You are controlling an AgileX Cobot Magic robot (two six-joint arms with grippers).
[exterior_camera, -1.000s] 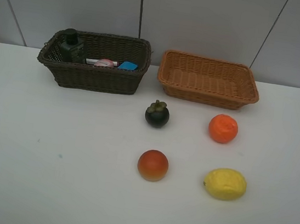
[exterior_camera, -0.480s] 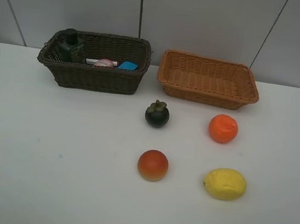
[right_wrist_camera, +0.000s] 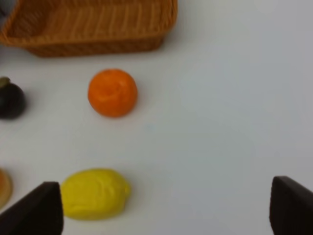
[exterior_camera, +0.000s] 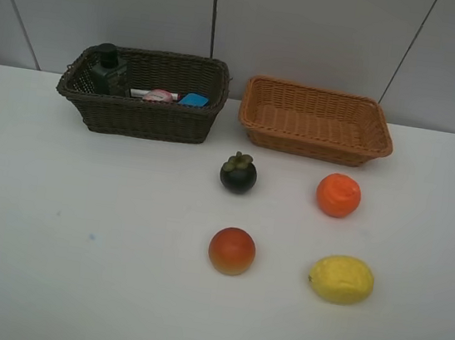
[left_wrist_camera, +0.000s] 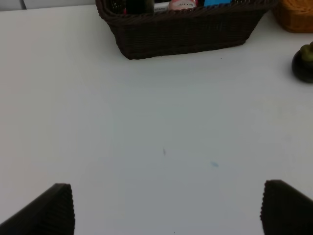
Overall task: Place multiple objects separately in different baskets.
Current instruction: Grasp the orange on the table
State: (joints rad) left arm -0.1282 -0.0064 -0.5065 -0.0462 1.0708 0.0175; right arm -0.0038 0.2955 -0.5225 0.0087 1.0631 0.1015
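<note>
Mangosteen [exterior_camera: 238,174], orange [exterior_camera: 338,195] and lemon [exterior_camera: 341,279] lie on the tabletop [exterior_camera: 75,242] — left tool [left_wrist_camera: 166,198] and right tool [right_wrist_camera: 166,198] both spread wide, empty.

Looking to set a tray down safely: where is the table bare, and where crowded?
Barest is the left half of the table, bordered by the dark basket behind and the mangosteen and peach-like fruit on its right. The tan basket holds nothing. Crowded: the dark basket's inside and the fruit cluster, with orange and lemon.
</note>
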